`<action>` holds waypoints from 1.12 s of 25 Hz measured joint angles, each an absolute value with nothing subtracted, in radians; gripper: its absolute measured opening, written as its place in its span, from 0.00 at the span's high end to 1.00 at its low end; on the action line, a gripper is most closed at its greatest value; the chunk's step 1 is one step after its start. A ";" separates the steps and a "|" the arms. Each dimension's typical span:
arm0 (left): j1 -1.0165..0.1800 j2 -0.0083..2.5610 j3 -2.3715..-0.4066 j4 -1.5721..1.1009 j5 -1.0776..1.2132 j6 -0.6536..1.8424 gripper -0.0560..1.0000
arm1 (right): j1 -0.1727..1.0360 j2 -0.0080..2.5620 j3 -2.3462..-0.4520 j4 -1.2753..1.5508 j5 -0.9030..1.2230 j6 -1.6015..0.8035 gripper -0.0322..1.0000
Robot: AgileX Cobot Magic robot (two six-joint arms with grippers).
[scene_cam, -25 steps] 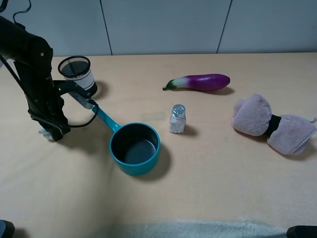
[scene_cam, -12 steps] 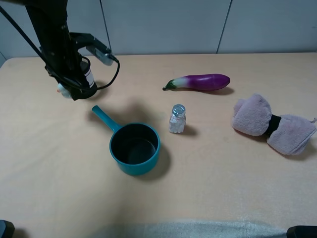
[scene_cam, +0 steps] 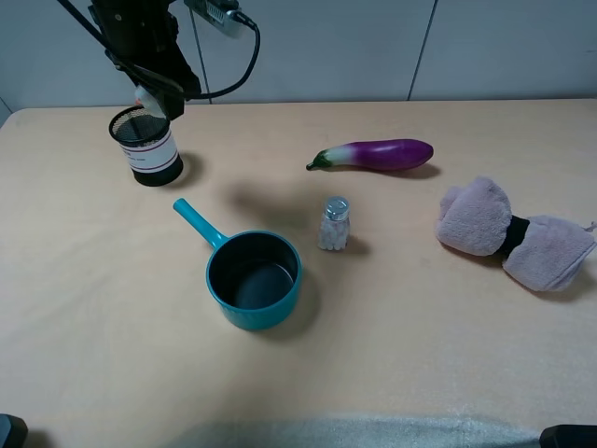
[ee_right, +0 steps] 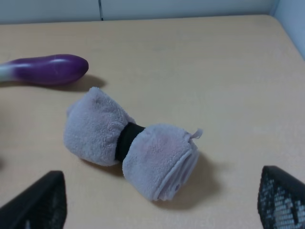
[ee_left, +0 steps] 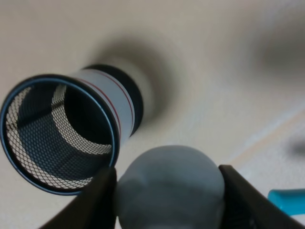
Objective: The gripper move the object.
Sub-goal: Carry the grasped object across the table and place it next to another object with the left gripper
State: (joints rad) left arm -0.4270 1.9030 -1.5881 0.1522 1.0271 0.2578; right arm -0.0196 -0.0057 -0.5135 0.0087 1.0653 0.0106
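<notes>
The left gripper (scene_cam: 154, 91), at the upper left of the high frame, was clenched on the toy duck (scene_cam: 141, 95), with the jaws drawn in tight against its sides. The left wrist view gave what the high camera could not: the duck (ee_left: 169, 186) showed as a pale rounded body at the bottom centre of the frame, wedged between two dark fingers (ee_left: 95, 205) that touched it on either side. The open mouth of the black mesh cup (ee_left: 62, 133) lay below and beside it. From above, the duck hung over the rim of that cup (scene_cam: 147, 147), clear of the table (scene_cam: 420, 355). Only the high view took in the whole teal saucepan (scene_cam: 254, 280) and the salt shaker (scene_cam: 334, 224). The right wrist view showed the right gripper (ee_right: 157, 210) with its jaws spread wide and holding nothing, above a lilac rolled towel (ee_right: 131, 143) near the eggplant (ee_right: 45, 69).
</notes>
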 joint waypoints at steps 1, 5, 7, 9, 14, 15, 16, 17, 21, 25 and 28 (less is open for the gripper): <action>-0.432 1.903 -1.597 0.152 1.031 0.252 0.51 | -0.020 -0.006 -0.513 0.009 1.065 0.011 0.38; -0.459 1.903 -1.611 0.152 1.034 0.247 0.51 | -0.020 -0.006 -0.513 0.009 1.065 0.011 0.38; -0.476 1.909 -1.614 0.152 1.034 0.247 0.51 | -0.020 -0.006 -0.513 0.009 1.065 0.011 0.38; -0.499 1.922 -1.621 0.152 1.034 0.247 0.51 | -0.020 -0.006 -0.513 0.009 1.065 0.011 0.38; -0.557 1.998 -1.677 0.157 1.038 0.247 0.52 | -0.020 -0.006 -0.513 0.009 1.065 0.011 0.38; -0.571 2.015 -1.699 0.157 1.040 0.247 0.52 | -0.020 -0.006 -0.513 0.009 1.065 0.011 0.38; -0.585 2.038 -1.719 0.157 1.041 0.247 0.52 | -0.020 -0.006 -0.513 0.010 1.065 0.011 0.38; -0.598 2.060 -1.746 0.157 1.041 0.247 0.52 | -0.020 -0.006 -0.513 0.010 1.065 0.011 0.38; -0.628 2.149 -1.865 0.157 1.041 0.248 0.52 | -0.020 -0.006 -0.513 0.011 1.065 0.011 0.38; -0.639 2.234 -1.968 0.157 1.041 0.248 0.52 | -0.020 -0.006 -0.513 0.011 1.065 0.011 0.38; -0.639 2.297 -2.024 0.161 1.042 0.248 0.52 | -0.020 -0.006 -0.513 0.011 1.065 0.011 0.38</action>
